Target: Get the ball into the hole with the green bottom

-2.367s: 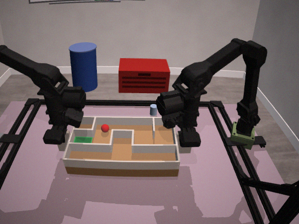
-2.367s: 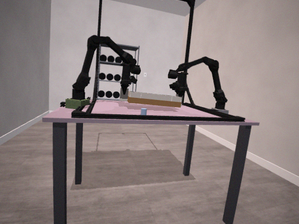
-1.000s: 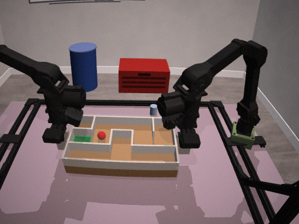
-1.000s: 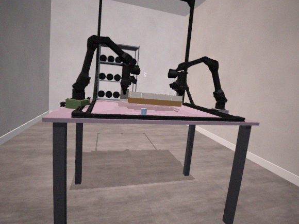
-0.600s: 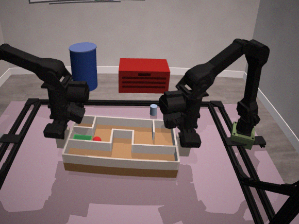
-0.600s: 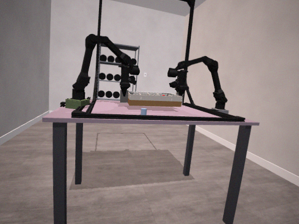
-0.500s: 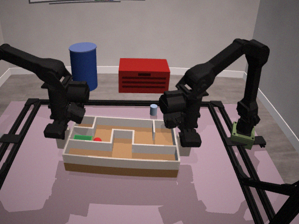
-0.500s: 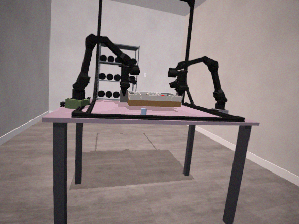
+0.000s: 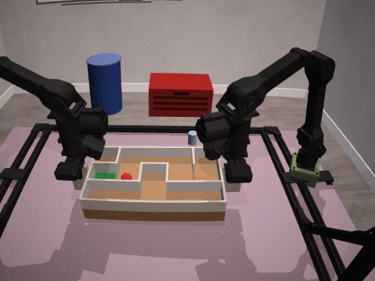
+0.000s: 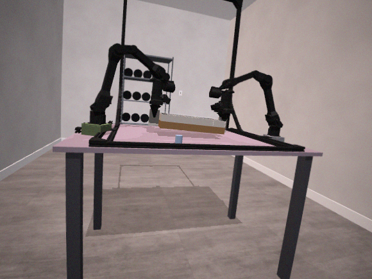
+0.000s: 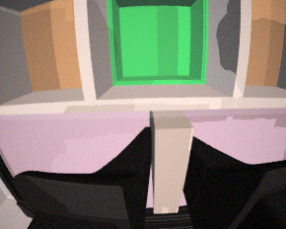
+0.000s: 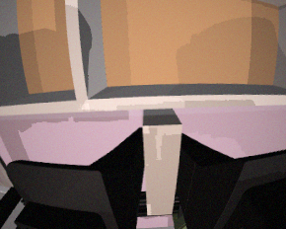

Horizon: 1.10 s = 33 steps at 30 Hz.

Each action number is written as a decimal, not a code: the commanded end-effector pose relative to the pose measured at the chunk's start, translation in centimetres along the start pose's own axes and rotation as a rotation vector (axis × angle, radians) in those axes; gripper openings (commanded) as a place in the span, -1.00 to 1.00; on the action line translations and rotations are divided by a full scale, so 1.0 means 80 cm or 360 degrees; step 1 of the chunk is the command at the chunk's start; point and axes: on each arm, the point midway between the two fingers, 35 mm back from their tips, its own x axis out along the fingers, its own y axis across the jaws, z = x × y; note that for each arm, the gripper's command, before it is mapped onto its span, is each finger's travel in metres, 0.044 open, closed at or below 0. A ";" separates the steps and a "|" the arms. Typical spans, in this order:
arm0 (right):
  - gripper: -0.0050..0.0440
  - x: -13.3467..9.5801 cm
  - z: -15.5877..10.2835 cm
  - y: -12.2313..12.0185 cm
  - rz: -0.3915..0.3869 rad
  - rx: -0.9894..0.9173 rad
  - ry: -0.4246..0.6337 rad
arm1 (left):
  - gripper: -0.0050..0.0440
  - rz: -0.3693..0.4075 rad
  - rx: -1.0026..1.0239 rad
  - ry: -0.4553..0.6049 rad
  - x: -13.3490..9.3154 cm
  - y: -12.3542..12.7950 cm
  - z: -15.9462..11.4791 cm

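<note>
Ball just right of the green-bottomed hole, not in

Step in hand, as judged: tilting the board [image 9: 153, 205] [image 10: 192, 127], carried between both arms above the counter [image 9: 265, 233] [image 10: 138, 136], to steer the ball [image 9: 126, 176]. Left end appears the lower one. Next move calls for a slight, slow dip to the left, so that the ball rolls along the near partition into the green-bottomed hole [image 9: 105, 176] [image 11: 155, 44] – abrupt tilting could send it past or back. Lowering the board and withdrawing both arms remain outstanding.

Ball position: inside the board, right of the left claw [image 9: 69, 170] [image 10: 222, 117] [image 11: 171, 148], with the green-bottomed hole lying between them; well apart from the right claw [image 9: 238, 172] [image 10: 154, 113] [image 12: 163, 153]. Neither touches it.

Claw condition: left claw narrow, clamped on the left handle [image 9: 77, 185] [image 11: 170, 173]; right claw likewise clamped on the right handle [image 9: 237, 187] [image 10: 152, 120] [image 12: 162, 173]. Black holes: none identifiable – location cannot be confirmed.
</note>
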 end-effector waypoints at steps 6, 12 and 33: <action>-0.71 0.004 0.001 0.000 0.0010 0.0002 -0.0033 | -0.71 -0.0011 0.0002 0.0034 -0.004 0.001 -0.003; -0.71 0.012 0.000 -0.001 0.0038 0.0002 -0.0084 | -0.71 -0.0039 0.0002 0.0086 -0.013 0.002 -0.001; -0.71 0.023 -0.002 0.000 0.0011 0.0003 -0.0151 | -0.71 -0.0012 0.0003 0.0152 -0.024 0.002 0.002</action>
